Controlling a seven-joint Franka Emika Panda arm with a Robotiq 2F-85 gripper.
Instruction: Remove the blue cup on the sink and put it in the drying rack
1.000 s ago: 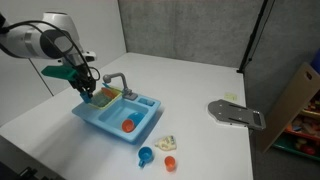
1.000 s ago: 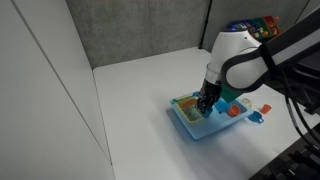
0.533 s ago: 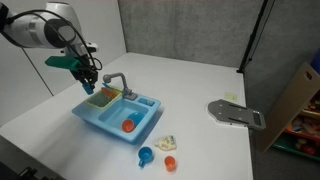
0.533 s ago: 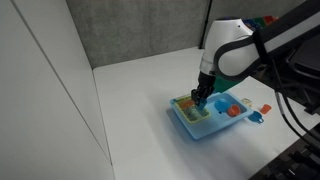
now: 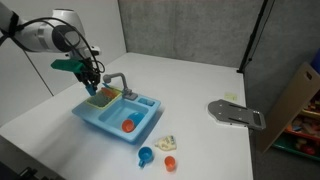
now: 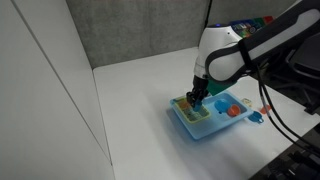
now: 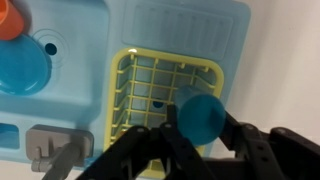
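The jaws, clamped on the round blue plastic cup [image 7: 203,118], hang above the yellow-green gridded plastic drying rack [image 7: 140,85], probably to lower it in.

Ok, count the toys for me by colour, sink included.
Light blue: 1, the sink.
Yellow-green: 1, the drying rack.
Blue: 3, the blue cup above the rack, a blue piece in the sink, a blue piece on the table.
Orange-red: 3, one in the sink, one on the table, one in the drying rack.
Pale yellow: 1, on the table.
Total: 9.
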